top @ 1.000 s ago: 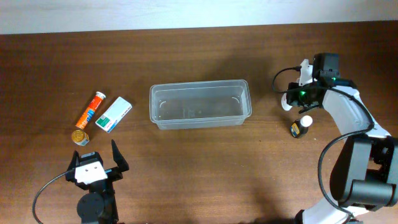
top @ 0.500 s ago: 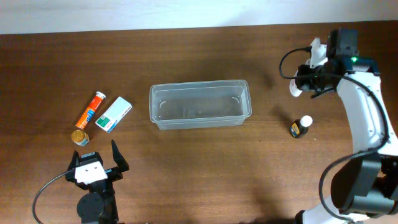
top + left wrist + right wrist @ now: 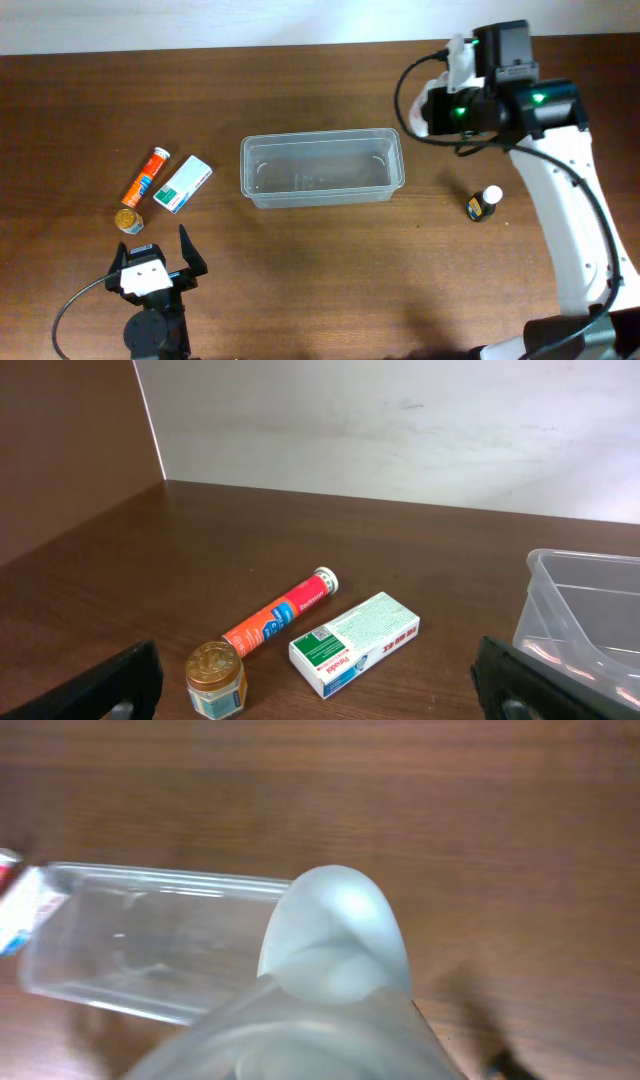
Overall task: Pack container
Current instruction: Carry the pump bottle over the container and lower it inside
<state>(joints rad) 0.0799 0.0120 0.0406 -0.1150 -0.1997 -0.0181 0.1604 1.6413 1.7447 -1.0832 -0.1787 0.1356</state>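
Observation:
The clear plastic container (image 3: 320, 139) lies empty at mid table; it also shows in the left wrist view (image 3: 592, 608) and the right wrist view (image 3: 150, 935). My right gripper (image 3: 437, 109) is raised just right of the container's right end, shut on a white translucent bottle (image 3: 418, 116). That bottle (image 3: 335, 980) fills the lower middle of the right wrist view and hides the fingers. My left gripper (image 3: 158, 245) is open and empty near the front left edge, short of the items there.
An orange tube (image 3: 146, 177), a white and green box (image 3: 184, 184) and a small gold-lidded jar (image 3: 128, 221) lie left of the container. A small dark bottle with a white cap (image 3: 484, 203) stands right of it. The table's far edge meets a white wall.
My right arm has moved left and up with the white bottle, from beside the small dark bottle to the container's right end. The left arm has not moved.

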